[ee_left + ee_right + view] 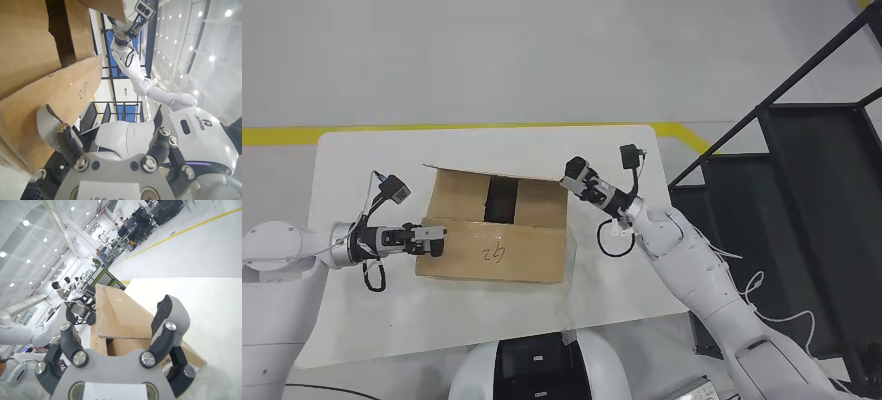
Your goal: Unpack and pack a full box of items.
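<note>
Box (492,240) – plain brown cardboard, sits mid-table (352,300), long side facing the robot. Top flaps are mostly folded over. The near flap (492,252) carries a handwritten mark (498,253). The far flap (121,315) is tilted up, with a ragged edge.

A dark gap (502,198) shows between the flaps in the top view. Nothing inside can be made out, so contents are unknown. In the left wrist view the box is cut off by the frame edge and only the flaps and one corner show.

Left gripper (103,121) is at the box's left end, by the near flap's corner. Its fingers (47,121) are spread wide and hold nothing. One pad is just beside the marked flap, the other well clear of it – contact can't be judged.

Right gripper (113,306) is at the far right corner of the box. Its fingers (166,311) are also wide. The raised flap's edge lies between them, closer to the dark-padded finger, and is not clamped.
</note>
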Controlling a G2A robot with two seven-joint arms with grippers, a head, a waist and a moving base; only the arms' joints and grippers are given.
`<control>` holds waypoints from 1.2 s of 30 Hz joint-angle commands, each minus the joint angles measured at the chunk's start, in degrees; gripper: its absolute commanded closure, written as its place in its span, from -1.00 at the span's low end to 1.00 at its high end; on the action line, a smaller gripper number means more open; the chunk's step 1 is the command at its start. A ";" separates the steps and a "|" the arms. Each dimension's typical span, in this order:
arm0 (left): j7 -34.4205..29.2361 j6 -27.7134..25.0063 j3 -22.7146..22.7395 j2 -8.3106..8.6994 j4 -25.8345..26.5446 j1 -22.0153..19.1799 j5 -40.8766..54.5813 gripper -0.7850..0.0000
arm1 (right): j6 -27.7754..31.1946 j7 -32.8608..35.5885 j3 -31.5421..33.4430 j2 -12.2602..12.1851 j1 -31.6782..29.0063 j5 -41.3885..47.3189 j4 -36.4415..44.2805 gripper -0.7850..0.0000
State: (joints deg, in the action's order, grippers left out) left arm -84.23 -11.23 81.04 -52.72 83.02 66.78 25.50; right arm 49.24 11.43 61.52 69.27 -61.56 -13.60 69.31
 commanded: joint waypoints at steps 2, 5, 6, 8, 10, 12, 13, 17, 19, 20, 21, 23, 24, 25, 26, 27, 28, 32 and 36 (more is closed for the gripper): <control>0.51 -0.46 -0.11 0.04 0.31 0.20 0.37 -1.00 | 1.79 2.59 0.85 -0.60 -2.23 -0.74 2.50 -1.00; 0.81 -0.76 -0.22 0.09 0.65 0.41 0.82 -1.00 | 2.03 5.57 1.17 -1.14 -4.49 -1.86 5.30 -1.00; 0.83 -0.83 -0.24 0.11 0.76 0.44 0.92 -1.00 | 1.85 6.57 1.15 -1.28 -5.10 -2.23 6.14 -1.00; 1.19 -1.03 -0.26 0.14 0.99 0.44 1.15 -1.00 | 1.12 7.99 1.14 -1.49 -6.08 -2.64 7.57 -1.00; 2.09 -1.47 -0.26 0.12 1.16 0.25 1.55 -1.00 | 0.50 8.91 1.02 -1.64 -6.93 -3.54 9.02 -1.00; 3.63 -1.88 -0.43 0.02 1.08 -0.10 2.01 -1.00 | -0.21 9.23 0.95 -1.72 -7.67 -4.01 10.25 -1.00; 4.58 -2.02 -0.58 -0.04 0.87 -0.38 2.03 -1.00 | -0.59 9.48 0.95 -1.77 -7.90 -4.25 10.68 -1.00; 7.13 -2.15 -2.10 -0.30 -0.23 -1.95 0.47 -1.00 | -1.87 9.90 1.09 -1.90 -8.40 -4.84 11.78 -1.00; 8.31 -2.07 -2.80 -0.44 -1.54 -3.00 -0.07 -1.00 | -2.23 10.02 1.14 -1.94 -8.54 -4.84 12.04 -1.00; 8.76 -2.31 -3.20 -0.51 -2.14 -3.52 -0.56 -1.00 | -2.31 10.06 1.16 -1.96 -8.61 -4.82 12.19 -1.00; 9.40 -2.43 -3.51 -0.59 -2.97 -3.99 -0.71 -1.00 | -2.30 10.15 1.19 -1.99 -8.68 -4.87 12.40 -1.00; 10.41 -2.76 -4.18 -0.69 -4.18 -4.94 -2.08 -1.00 | -2.26 10.21 1.34 -2.07 -8.92 -4.83 12.82 -1.00; 10.32 -2.73 -4.54 -0.72 -4.56 -5.29 -2.64 -1.00 | -2.22 10.27 1.49 -2.13 -9.09 -4.80 13.04 -1.00; 10.09 -2.75 -4.77 -0.72 -4.78 -5.61 -2.99 -1.00 | -2.15 10.35 1.71 -2.21 -9.29 -4.80 13.37 -1.00; 9.93 -2.83 -4.82 -0.71 -5.03 -5.81 -3.01 -1.00 | -2.07 10.41 1.97 -2.30 -9.57 -4.70 13.81 -1.00; 9.77 -2.78 -4.74 -0.67 -5.32 -5.96 -3.05 -1.00 | -1.92 10.45 2.26 -2.40 -9.95 -4.59 14.42 -1.00; 9.57 -2.69 -4.59 -0.60 -5.58 -6.10 -3.26 -1.00 | -1.51 10.49 2.57 -2.52 -10.43 -4.30 15.16 -1.00; 9.03 -2.25 -4.08 -0.29 -6.24 -6.32 -4.42 -1.00 | 0.09 11.80 4.12 -3.19 -13.00 -1.44 18.02 -1.00; 8.95 -2.18 -3.82 -0.12 -6.44 -6.29 -4.70 -1.00 | 0.01 16.04 6.89 -4.42 -16.91 2.03 21.62 -1.00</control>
State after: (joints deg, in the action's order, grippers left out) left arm -75.34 -13.42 77.18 -52.87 76.57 60.47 20.81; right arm 49.56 25.90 67.49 65.23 -77.22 -12.41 89.84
